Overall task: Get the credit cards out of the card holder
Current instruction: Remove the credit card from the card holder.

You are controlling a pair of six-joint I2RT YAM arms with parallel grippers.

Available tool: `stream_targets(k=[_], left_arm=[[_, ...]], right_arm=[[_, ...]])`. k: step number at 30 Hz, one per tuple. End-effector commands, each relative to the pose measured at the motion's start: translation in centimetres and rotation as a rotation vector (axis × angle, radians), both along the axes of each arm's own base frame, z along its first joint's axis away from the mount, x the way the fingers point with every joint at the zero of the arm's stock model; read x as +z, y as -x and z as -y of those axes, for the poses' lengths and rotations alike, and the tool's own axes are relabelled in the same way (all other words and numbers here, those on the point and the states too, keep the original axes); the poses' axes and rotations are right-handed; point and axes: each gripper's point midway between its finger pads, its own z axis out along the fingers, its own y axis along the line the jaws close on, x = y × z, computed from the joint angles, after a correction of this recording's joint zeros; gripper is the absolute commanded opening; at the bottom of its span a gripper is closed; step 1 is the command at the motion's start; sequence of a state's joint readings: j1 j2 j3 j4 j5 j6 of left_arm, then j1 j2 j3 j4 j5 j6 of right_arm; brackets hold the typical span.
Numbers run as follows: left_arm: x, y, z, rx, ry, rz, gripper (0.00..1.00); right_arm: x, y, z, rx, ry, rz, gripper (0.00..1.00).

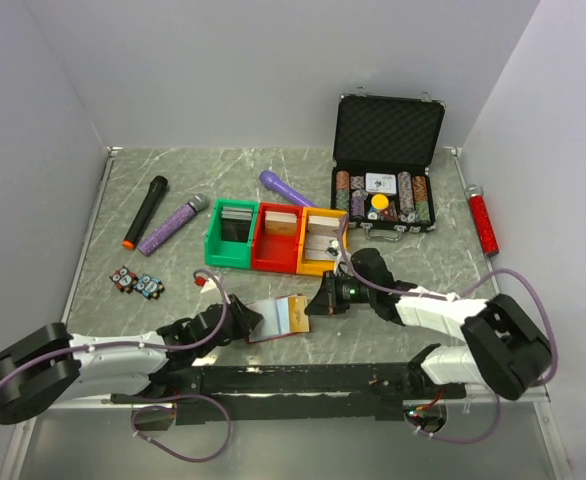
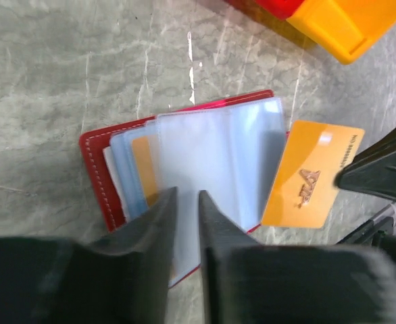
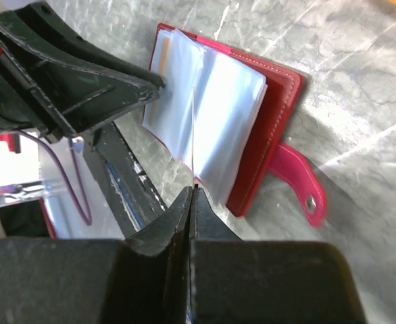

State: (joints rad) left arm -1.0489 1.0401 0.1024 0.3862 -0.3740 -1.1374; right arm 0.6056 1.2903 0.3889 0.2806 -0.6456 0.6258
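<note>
The dark-red card holder [image 1: 263, 322] lies open on the table, its pale sleeves [image 2: 211, 155] fanned out and its snap tab [image 3: 299, 185] off to one side. My left gripper [image 2: 184, 202] is nearly shut, with its tips resting on the sleeves and only a narrow gap between the fingers. My right gripper [image 3: 192, 192] is shut on the edge of an orange credit card [image 2: 313, 175], which is almost fully out of the holder. The card shows edge-on in the right wrist view [image 3: 193, 128]. Another orange card [image 2: 142, 165] sits inside a sleeve.
Green [image 1: 230, 235], red [image 1: 277, 238] and yellow [image 1: 321, 242] bins stand just behind the holder. An open black poker-chip case [image 1: 385, 170], microphones [image 1: 145, 212], a purple tool [image 1: 285, 187], a red microphone [image 1: 483, 220] and small toys [image 1: 138, 283] lie further off.
</note>
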Motion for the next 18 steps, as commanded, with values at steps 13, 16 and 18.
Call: stream_targets(k=[13, 16, 18], left_arm=[[10.7, 0.8, 2.5, -0.213, 0.171, 0.305, 0.79], [13.7, 2.7, 3.2, -0.335, 0.294, 0.417, 0.79], [15.3, 3.9, 3.1, -0.394, 0.391, 0.475, 0.80]], right_arm=[[8.1, -0.1, 0.3, 0.115, -0.017, 0.224, 0.00], [10.4, 0.8, -0.2, 0.188, -0.067, 0.252, 0.00], [12.0, 1.9, -0.4, 0.255, -0.109, 0.257, 0.00]])
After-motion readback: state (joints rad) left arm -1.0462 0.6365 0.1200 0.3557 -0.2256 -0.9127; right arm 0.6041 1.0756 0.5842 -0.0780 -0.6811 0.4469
